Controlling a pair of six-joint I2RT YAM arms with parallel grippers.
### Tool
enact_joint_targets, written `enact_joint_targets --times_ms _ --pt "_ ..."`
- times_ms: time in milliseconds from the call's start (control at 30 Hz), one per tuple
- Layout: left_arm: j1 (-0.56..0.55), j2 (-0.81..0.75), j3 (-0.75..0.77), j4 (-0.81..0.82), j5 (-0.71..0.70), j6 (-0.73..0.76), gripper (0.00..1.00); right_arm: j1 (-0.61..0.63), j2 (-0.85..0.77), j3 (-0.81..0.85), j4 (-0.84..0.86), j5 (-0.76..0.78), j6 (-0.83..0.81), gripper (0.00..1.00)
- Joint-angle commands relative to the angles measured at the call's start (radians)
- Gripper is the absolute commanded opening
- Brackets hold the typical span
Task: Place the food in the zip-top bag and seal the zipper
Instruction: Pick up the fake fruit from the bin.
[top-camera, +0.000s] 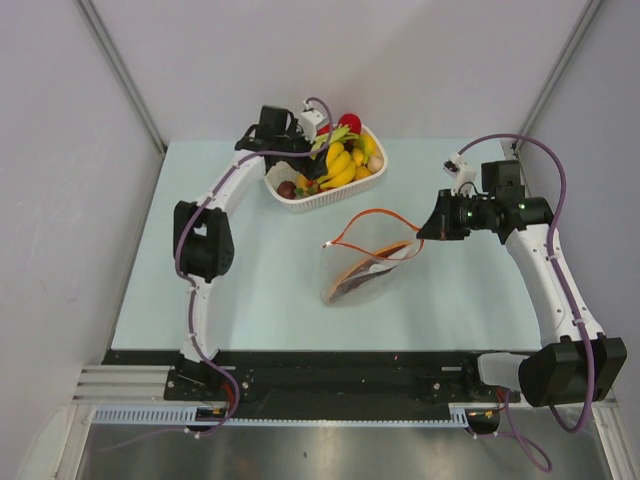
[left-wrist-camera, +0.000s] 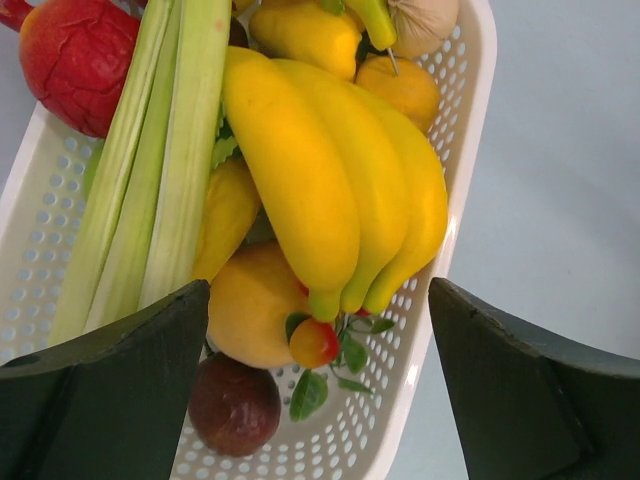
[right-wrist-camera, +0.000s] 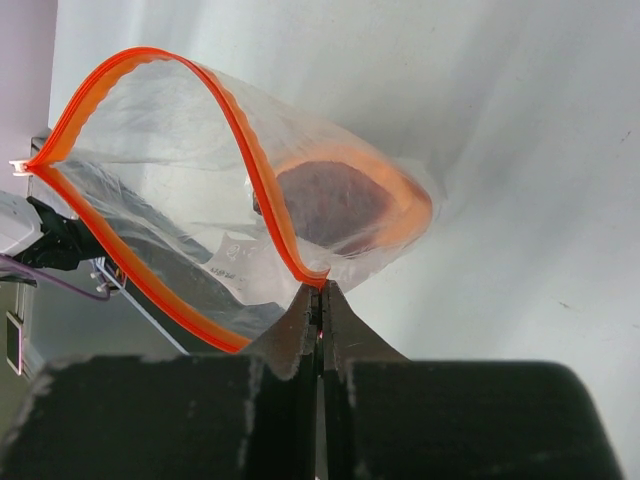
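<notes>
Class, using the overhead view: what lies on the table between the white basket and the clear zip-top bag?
Nothing: in the top view, the pale table between the white basket and the zip-top bag is bare.

The counter (top-camera: 250, 290) is a flat, pale blue-green surface. Two items rest directly on it. The white perforated basket (top-camera: 322, 205) sits at the far edge, left of centre. The clear zip-top bag (top-camera: 362, 275) lies near the centre, well apart from the basket, lower end on the counter, mouth raised
</notes>
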Motion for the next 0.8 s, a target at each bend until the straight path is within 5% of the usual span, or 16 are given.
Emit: enact_joint_targets --times_ms 0,233,333,467,767 --pt "-0.031 0.029 0.047 0.094 -0.084 -0.067 0.95 0.006 0.002 0.041 0.023 -0.001 -0.004 0.0" --pt "-0.037 0.095 0.102 0.111 -0.069 -0.087 0.95 0.011 -0.001 0.043 0.022 -0.003 -0.004 0.0" --pt "-0.037 0.112 0.111 0.12 0.005 -0.116 0.88 0.009 -0.003 0.043 0.017 -0.003 -0.007 0.0" --pt "-0.036 0.091 0.093 0.129 0.077 -0.152 0.59 0.011 -0.009 0.043 0.014 -0.004 -0.008 0.0" --pt "-0.031 -0.035 0.025 0.137 0.163 -0.189 0.16 0.011 -0.02 0.043 0.011 -0.006 -0.008 0.0"
